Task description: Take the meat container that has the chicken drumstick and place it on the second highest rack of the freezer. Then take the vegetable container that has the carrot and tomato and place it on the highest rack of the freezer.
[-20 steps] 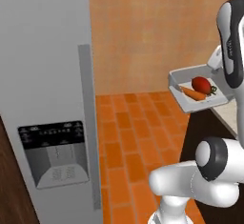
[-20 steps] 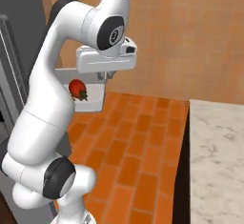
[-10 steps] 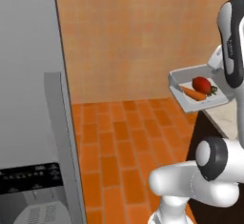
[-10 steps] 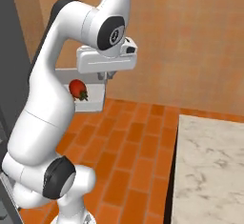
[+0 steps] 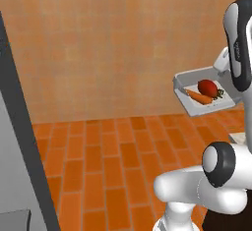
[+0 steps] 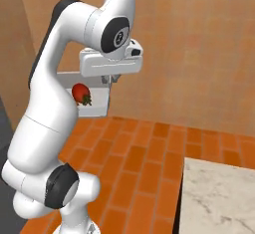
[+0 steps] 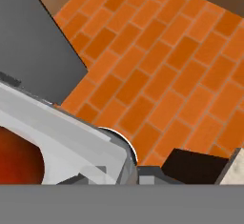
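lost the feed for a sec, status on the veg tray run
Gripper shut on vegetable container, held aloft. Carrot and tomato inside. Freezer door edge at left; nothing between over the floor.

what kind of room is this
Most likely a kitchen, in simulation. A marble-look counter stands at the right, a grey freezer door at the left, over an orange brick-pattern floor. The arm carries a white tray holding a tomato and a carrot.

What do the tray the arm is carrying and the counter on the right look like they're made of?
The tray looks like thin pale plastic or foam: flat matte grey-white with a raised rim. The counter looks like polished marble or stone: white with faint grey veining.
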